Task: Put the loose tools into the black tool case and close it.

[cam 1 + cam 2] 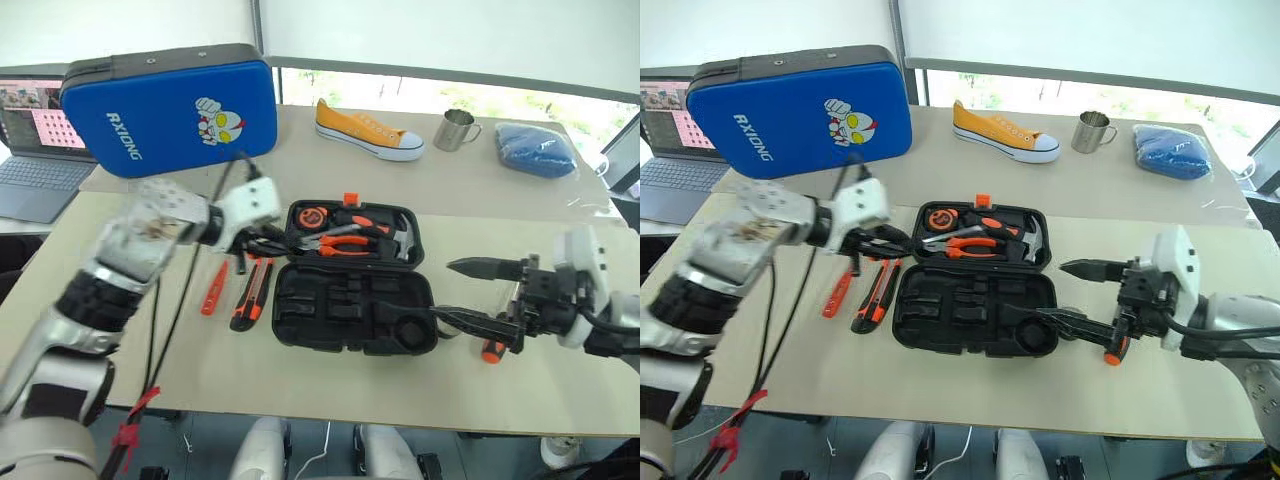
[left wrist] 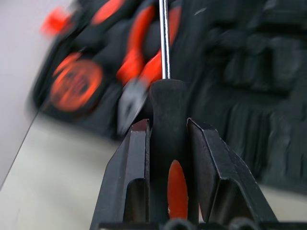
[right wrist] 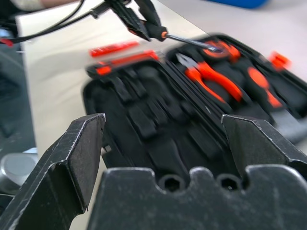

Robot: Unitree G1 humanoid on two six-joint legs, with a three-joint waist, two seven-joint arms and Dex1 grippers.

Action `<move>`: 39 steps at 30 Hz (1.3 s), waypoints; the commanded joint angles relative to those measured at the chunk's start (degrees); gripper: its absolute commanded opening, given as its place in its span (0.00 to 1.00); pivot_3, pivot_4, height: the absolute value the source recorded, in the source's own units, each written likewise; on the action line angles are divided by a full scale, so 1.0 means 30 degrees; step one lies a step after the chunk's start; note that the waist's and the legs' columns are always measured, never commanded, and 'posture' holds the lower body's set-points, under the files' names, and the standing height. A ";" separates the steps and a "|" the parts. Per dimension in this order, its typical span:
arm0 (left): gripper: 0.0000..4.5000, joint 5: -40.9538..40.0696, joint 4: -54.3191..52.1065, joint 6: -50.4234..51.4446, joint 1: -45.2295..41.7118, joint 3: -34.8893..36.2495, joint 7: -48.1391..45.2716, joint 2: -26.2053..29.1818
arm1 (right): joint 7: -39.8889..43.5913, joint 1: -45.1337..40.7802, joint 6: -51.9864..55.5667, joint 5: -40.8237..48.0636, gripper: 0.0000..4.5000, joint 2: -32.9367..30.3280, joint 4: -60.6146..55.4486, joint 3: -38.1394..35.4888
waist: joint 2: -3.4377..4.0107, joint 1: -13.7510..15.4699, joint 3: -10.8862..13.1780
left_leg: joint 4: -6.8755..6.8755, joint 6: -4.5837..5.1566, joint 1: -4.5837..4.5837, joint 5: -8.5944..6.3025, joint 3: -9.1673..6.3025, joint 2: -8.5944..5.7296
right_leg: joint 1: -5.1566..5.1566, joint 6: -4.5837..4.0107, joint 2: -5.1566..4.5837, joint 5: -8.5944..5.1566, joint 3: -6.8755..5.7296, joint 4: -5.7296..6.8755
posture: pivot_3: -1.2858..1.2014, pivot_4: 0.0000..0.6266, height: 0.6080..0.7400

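one screwdriver [image 2: 165, 120] sits clenched by its handle in the left gripper [image 2: 168, 143]. light, rigid, rubbery handle; grip there, not the slick shaft. right gripper [image 1: 480, 295] gapes empty.

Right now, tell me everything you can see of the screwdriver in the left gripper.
The screwdriver has a thick black handle with an orange inset and a thin bright metal shaft. The left gripper is shut on the handle, a finger on each side. The right wrist view shows it lifted off the table, its shaft pointing out over the open black tool case, towards the half holding the pliers. Only the gripper touches it.
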 commanded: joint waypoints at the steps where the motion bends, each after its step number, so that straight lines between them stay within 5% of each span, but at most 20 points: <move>1: 0.16 0.0836 -0.0131 0.0000 -0.0711 -0.0936 -0.0917 -0.0776 | -0.0410 0.0785 -0.0041 0.0036 1.00 -0.0043 -0.0903 -0.1686 | 0.0003 -0.0070 -0.0001 | 0.0002 0.0001 0.0002 0.0000 -0.0004 0.0013 | 0.0000 0.0000 0.0012 0.0000 0.0011 -0.0003 | 0.52 0.24 0.99; 8: 0.16 0.3256 0.1121 -0.0375 -0.0680 -0.2675 -0.0198 -0.2447 | -0.1766 0.1856 0.0303 0.0817 1.00 0.0472 -0.2253 -0.2525 | 0.0007 -0.0100 -0.0002 | 0.0021 0.0006 0.0012 -0.0003 -0.0024 0.0044 | 0.0012 -0.0002 0.0055 0.0001 0.0026 0.0006 | 0.52 0.24 0.99; 25: 0.16 0.3922 0.3919 -0.3875 0.0114 -0.1373 -0.0561 -0.4095 | -0.3088 0.1862 0.0415 0.1426 1.00 0.0507 -0.2496 -0.2722 | 0.0008 0.0056 -0.0002 | 0.0065 0.0008 0.0006 -0.0005 -0.0033 0.0047 | 0.0029 0.0004 0.0052 0.0005 0.0025 0.0014 | 0.52 0.24 0.99; 27: 0.39 0.3823 0.3894 -0.4048 0.0110 -0.1183 -0.0795 -0.4019 | -0.3148 0.1819 0.0419 0.1465 1.00 0.0487 -0.2474 -0.2682 | 0.0008 0.0056 -0.0002 | 0.0065 0.0008 0.0007 -0.0004 -0.0034 0.0048 | 0.0028 0.0004 0.0053 0.0005 0.0025 0.0017 | 0.52 0.24 0.99; 33: 0.85 0.3184 0.3395 -0.3914 -0.0385 -0.0102 -0.1972 -0.3243 | -0.3022 0.1730 0.0372 0.1278 1.00 0.0437 -0.2255 -0.2428 | 0.0008 0.0049 -0.0003 | 0.0074 0.0008 0.0009 -0.0004 -0.0034 0.0051 | 0.0028 0.0003 0.0056 0.0005 0.0024 0.0027 | 0.52 0.24 0.99; 37: 0.85 0.2763 0.3464 -0.4299 -0.1190 0.0667 -0.2840 -0.2814 | -0.3003 0.1582 0.0294 0.1110 1.00 0.0451 -0.2032 -0.2166 | 0.0009 0.0042 -0.0003 | 0.0077 0.0007 0.0010 -0.0004 -0.0036 0.0055 | 0.0026 0.0003 0.0061 0.0005 0.0022 0.0033 | 0.52 0.24 0.99; 39: 0.73 0.2790 0.3649 -0.4344 -0.1308 0.0701 -0.2872 -0.3056 | -0.3054 0.1523 0.0282 0.1144 1.00 0.0490 -0.2086 -0.2070 | 0.0011 0.0073 -0.0004 | 0.0079 0.0008 0.0010 -0.0004 -0.0034 0.0053 | 0.0027 0.0003 0.0057 0.0005 0.0023 0.0033 | 0.52 0.24 0.99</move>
